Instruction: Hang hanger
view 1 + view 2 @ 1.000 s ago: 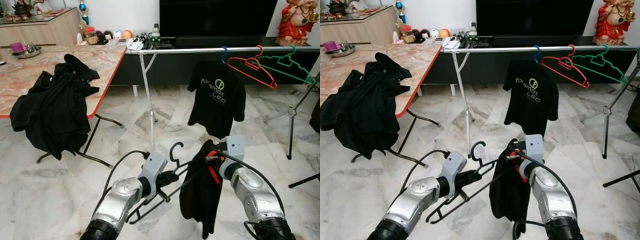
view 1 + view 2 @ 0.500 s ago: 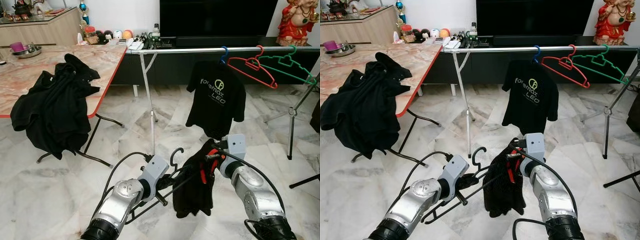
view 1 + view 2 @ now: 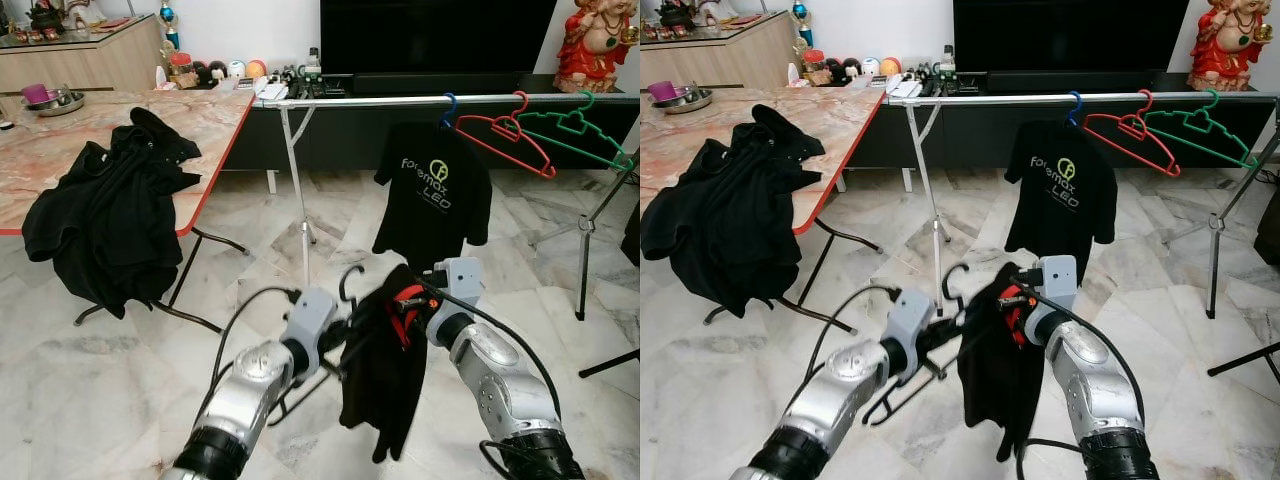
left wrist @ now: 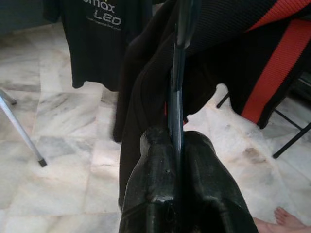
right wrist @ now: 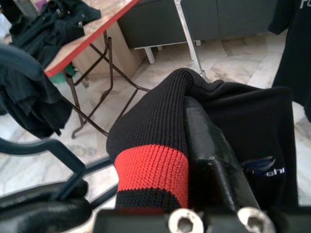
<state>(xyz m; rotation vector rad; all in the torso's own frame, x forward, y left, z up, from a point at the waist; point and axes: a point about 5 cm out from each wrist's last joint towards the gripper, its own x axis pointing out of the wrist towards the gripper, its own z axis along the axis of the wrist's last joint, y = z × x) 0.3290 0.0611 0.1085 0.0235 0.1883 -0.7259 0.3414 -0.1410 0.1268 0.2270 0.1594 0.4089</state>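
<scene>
Dressing step: left gripper point(image 4: 176, 145) clamped on hanger point(image 3: 350, 283), right gripper point(image 5: 214, 145) pinching shirt point(image 3: 385, 370); next, likely threading before lifting to rail point(image 3: 400, 100).

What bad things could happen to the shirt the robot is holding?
1. The black garment with red stripes hangs beside the dark hanger, held by its collar in the right gripper. It might slide off onto the marble floor.
2. The left gripper pinches just a thin bar of the hanger, so it could twist or slip.
3. The rail already carries a black T-shirt, a red hanger and a green hanger; lifting could snag them.
</scene>
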